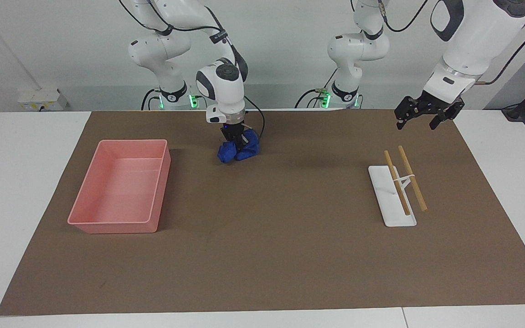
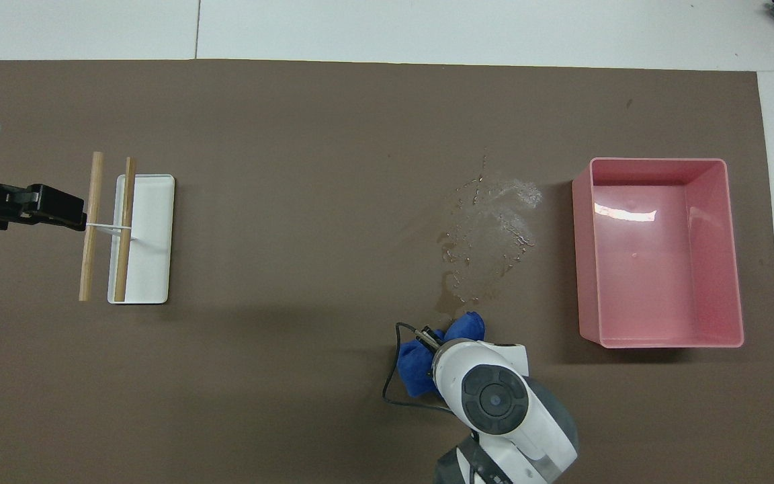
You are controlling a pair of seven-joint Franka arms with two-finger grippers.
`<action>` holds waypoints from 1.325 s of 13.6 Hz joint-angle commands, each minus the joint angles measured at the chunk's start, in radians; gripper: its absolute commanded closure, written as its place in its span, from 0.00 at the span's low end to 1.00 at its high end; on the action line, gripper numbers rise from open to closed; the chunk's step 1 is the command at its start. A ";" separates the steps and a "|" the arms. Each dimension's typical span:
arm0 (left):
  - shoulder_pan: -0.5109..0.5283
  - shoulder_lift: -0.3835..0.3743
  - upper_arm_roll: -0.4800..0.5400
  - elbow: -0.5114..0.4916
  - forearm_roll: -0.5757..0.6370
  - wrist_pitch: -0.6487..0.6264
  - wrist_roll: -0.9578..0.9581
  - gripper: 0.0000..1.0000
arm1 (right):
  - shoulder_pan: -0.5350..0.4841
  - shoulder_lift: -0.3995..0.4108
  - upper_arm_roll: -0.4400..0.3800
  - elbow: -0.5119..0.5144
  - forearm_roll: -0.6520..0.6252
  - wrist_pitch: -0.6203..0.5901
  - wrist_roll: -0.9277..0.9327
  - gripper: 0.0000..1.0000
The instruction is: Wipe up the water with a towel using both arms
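Observation:
The blue towel (image 1: 240,150) lies bunched on the brown mat, near the robots' edge. My right gripper (image 1: 235,138) comes straight down into it and is shut on the towel. In the overhead view the towel (image 2: 412,366) shows around my right wrist, which hides most of the gripper. A water puddle (image 2: 491,228) glistens on the mat just farther from the robots than the towel, beside the pink tray. My left gripper (image 1: 419,120) is open and empty in the air, over the mat by the rack's end, and also shows in the overhead view (image 2: 74,214).
A pink tray (image 1: 107,224) stands toward the right arm's end of the table; its rim (image 2: 582,255) borders the puddle. A white flat rack (image 1: 392,207) with two wooden sticks (image 1: 410,177) lies toward the left arm's end.

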 commanded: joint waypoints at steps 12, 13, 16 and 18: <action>0.014 -0.012 -0.005 -0.008 -0.020 -0.020 0.014 0.00 | -0.266 0.241 0.002 0.258 -0.032 0.168 -0.287 1.00; 0.014 -0.014 -0.011 -0.009 -0.010 -0.018 0.014 0.00 | -0.269 0.264 0.002 0.284 -0.032 0.171 -0.293 1.00; 0.013 -0.022 -0.021 -0.022 0.014 -0.009 0.014 0.00 | -0.290 0.299 0.000 0.396 -0.032 0.139 -0.300 1.00; 0.014 -0.023 -0.021 -0.025 0.010 -0.009 0.008 0.00 | -0.287 0.313 0.000 0.530 -0.032 -0.002 -0.320 1.00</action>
